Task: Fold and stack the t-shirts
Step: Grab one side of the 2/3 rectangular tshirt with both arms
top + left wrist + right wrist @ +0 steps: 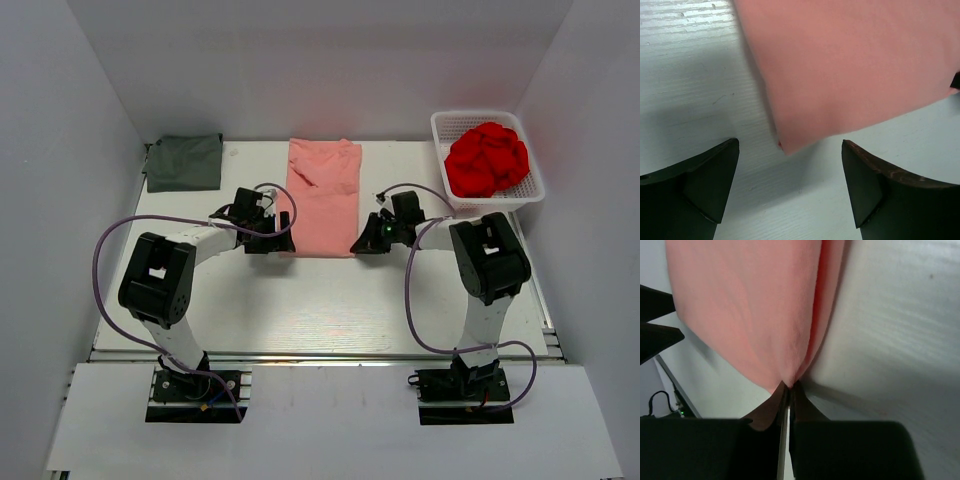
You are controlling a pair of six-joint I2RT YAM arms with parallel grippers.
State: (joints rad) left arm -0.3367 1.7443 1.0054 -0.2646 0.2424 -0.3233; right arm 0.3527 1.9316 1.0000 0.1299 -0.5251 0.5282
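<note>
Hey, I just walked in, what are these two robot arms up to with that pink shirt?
They are partway through folding t-shirts. The salmon-pink shirt lies on the table as a long folded strip. The right hand is pinched shut on its near right corner, while the left hand sits open at the near left corner, not gripping it. A dark grey-green shirt lies folded at the far left corner, and a white basket at the far right holds bunched red cloth.
</note>
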